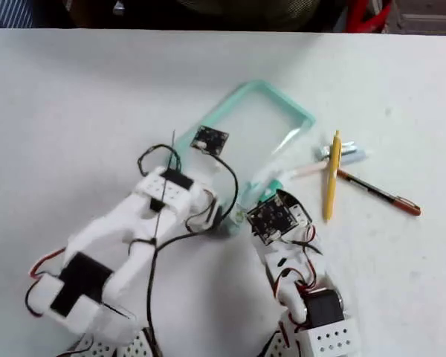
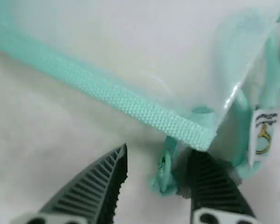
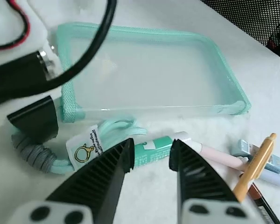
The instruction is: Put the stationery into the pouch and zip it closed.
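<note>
**While Pens Wait, Two Arms Are Working the Pouch**

As the clear, teal-edged pouch [image 1: 262, 123] is lying flat at upper centre of the overhead view, apparently unfilled, the left gripper [image 2: 159, 158] is straddling its zipper pull [image 2: 164, 171], jaws wide, likely to steady that corner. The right gripper [image 3: 151, 151], narrowly parted, is hovering over a teal pen [image 3: 155, 148]; a yellow pen [image 1: 331, 178] is lying right of centre. A white tag [image 3: 86, 147] is showing print too small to read.

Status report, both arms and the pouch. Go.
Left gripper open, astride zipper pull. Right gripper open over teal pen. Pouch looks empty, yellow pen and others outside it. Black cable crosses pouch corner.
</note>
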Robot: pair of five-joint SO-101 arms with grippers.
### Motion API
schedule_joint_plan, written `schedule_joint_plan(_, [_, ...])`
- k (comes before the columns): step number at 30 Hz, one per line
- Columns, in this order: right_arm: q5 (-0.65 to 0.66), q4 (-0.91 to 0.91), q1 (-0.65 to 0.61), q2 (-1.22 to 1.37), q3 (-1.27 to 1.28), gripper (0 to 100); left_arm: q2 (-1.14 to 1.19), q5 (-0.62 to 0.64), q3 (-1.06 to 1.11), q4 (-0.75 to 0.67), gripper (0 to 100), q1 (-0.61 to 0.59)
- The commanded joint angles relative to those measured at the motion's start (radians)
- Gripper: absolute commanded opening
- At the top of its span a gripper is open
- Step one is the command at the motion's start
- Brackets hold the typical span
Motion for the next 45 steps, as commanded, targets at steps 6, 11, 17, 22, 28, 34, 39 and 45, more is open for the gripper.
schedule_joint_plan(6, [0.011, 0.001, -0.004, -0.007, 0.009, 13.4, 0.257, 0.002, -0.327, 0.244, 12, 0.008])
schedule_joint_plan(11, [0.011, 0.001, -0.004, -0.007, 0.009, 13.4, 0.297, -0.107, -0.387, 0.293, 3, 0.012])
schedule_joint_plan(17, [0.011, -0.002, -0.002, -0.007, 0.009, 13.4, 0.265, -0.110, -0.419, 0.327, 2, 0.013])
schedule_joint_plan(22, [0.011, -0.005, 0.005, -0.007, 0.009, 13.4, 0.124, -0.117, -0.528, 0.448, 2, 0.056])
schedule_joint_plan(28, [0.009, -0.007, 0.005, -0.008, 0.009, 13.7, -0.061, -0.287, -0.652, 0.523, 2, 0.053])
schedule_joint_plan(34, [0.009, -0.010, 0.010, -0.008, -0.011, 13.7, -0.232, -0.465, -0.807, 0.608, 2, 0.051])
schedule_joint_plan(39, [0.002, -0.008, 0.081, -0.008, -0.061, 13.7, -0.354, -0.539, -0.896, 0.649, 2, 0.056])
schedule_joint_plan(45, [0.000, -0.005, 0.137, -0.008, -0.110, 13.7, -0.392, -0.542, -0.933, 0.647, 2, 0.051])
